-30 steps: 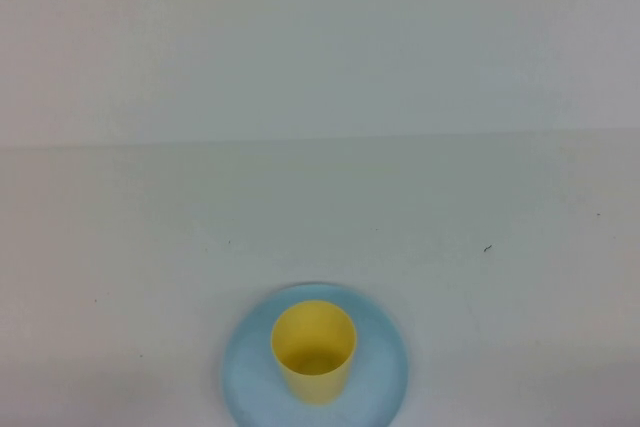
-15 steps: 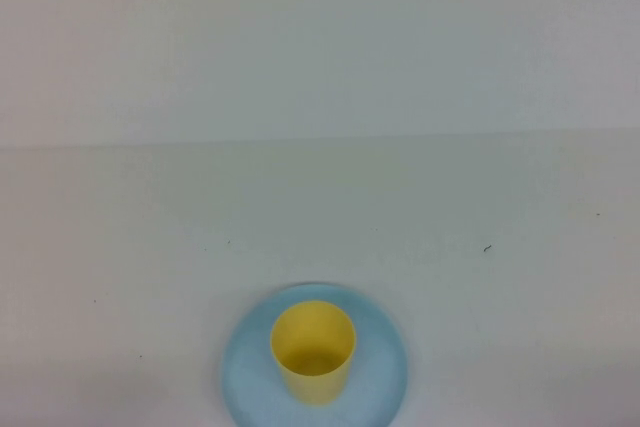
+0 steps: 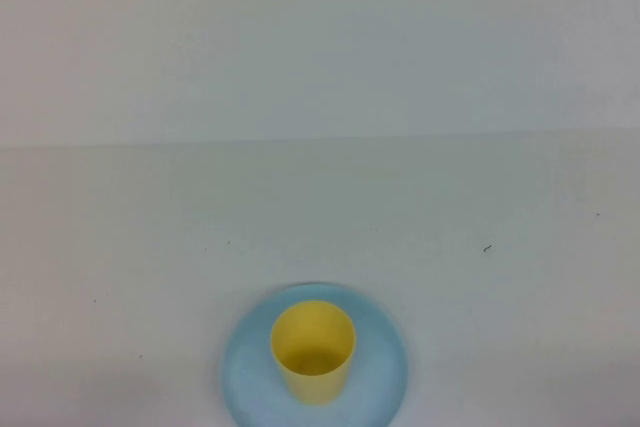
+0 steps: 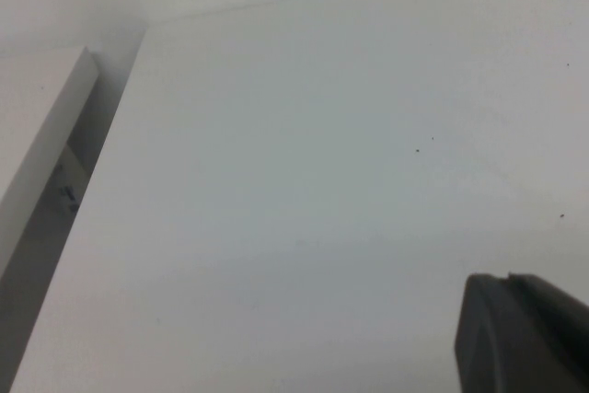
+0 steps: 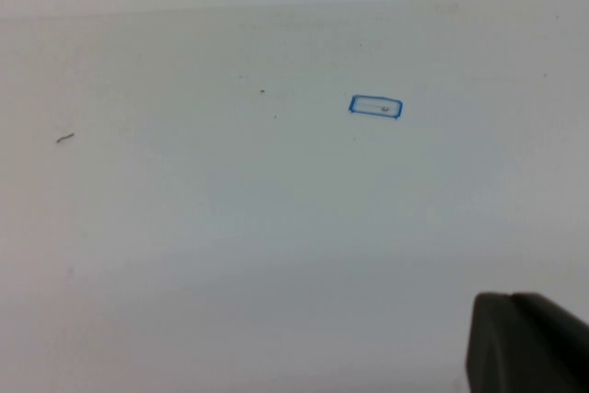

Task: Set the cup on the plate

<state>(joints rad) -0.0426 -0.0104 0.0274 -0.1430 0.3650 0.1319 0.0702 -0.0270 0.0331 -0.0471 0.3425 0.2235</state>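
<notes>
The yellow cup (image 3: 313,349) stands upright on the light blue plate (image 3: 380,387) at the near edge of the white table in the high view. Neither gripper shows in the high view, and nothing touches the cup. In the left wrist view my left gripper (image 4: 506,277) is over bare table, its two dark fingers pressed together with nothing between them. In the right wrist view my right gripper (image 5: 513,296) is likewise shut and empty over bare table. The cup and plate do not show in either wrist view.
The table's side edge and a white panel (image 4: 41,135) beside it show in the left wrist view. A small blue rectangle mark (image 5: 375,107) is on the table in the right wrist view. A dark speck (image 3: 487,248) lies right of centre.
</notes>
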